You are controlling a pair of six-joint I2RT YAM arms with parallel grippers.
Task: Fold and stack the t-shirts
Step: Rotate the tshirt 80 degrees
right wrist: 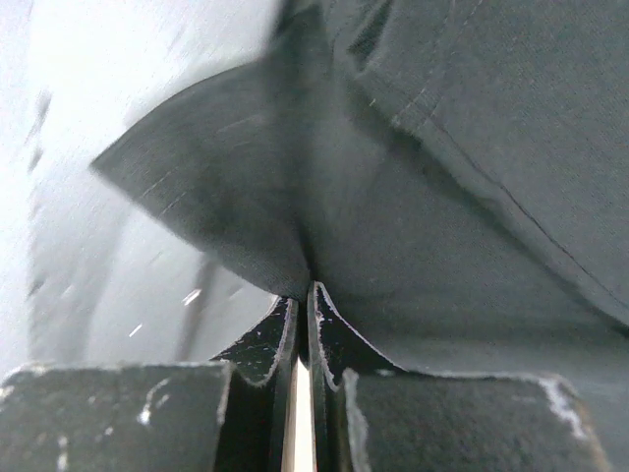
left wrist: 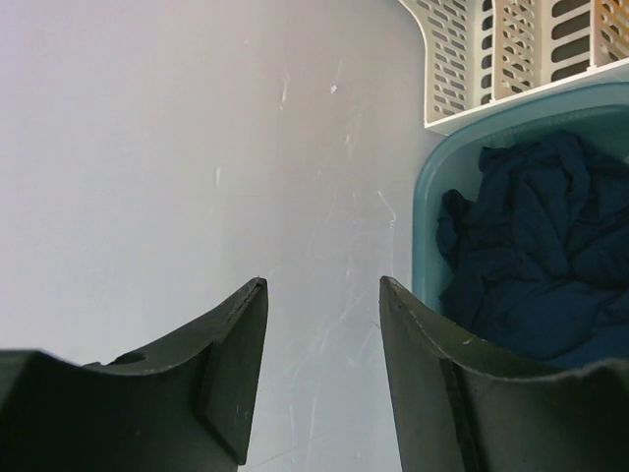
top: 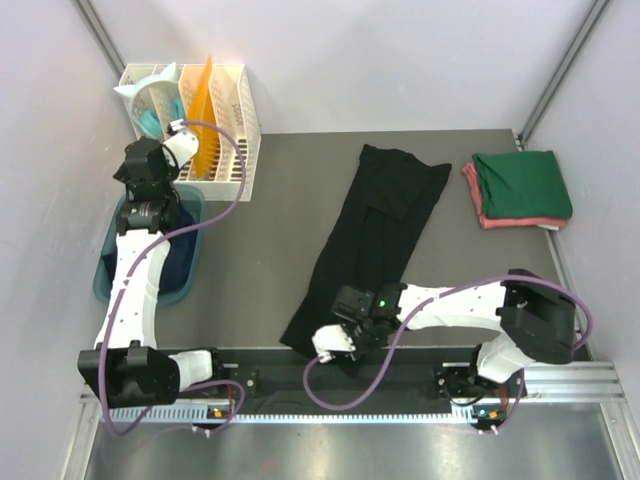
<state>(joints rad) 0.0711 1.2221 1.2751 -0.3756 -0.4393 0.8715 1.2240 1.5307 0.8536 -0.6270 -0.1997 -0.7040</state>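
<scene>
Only the wrist view is showing the right gripper (right wrist: pixel 307 293) pinching the black t-shirt (right wrist: pixel 442 177) edge. The left gripper (left wrist: pixel 322 287) is hanging spread, a navy t-shirt (left wrist: pixel 531 256) beside its right finger.

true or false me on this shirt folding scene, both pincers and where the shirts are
1. The right pincer is shut on the edge of the black t-shirt. True.
2. The left pincer grips a shirt. False: it is open and holds nothing.
3. The green t-shirt lies folded on top of the pinkish-red t-shirt. True.
4. The teal tub is empty. False: crumpled dark blue cloth lies in it.
</scene>
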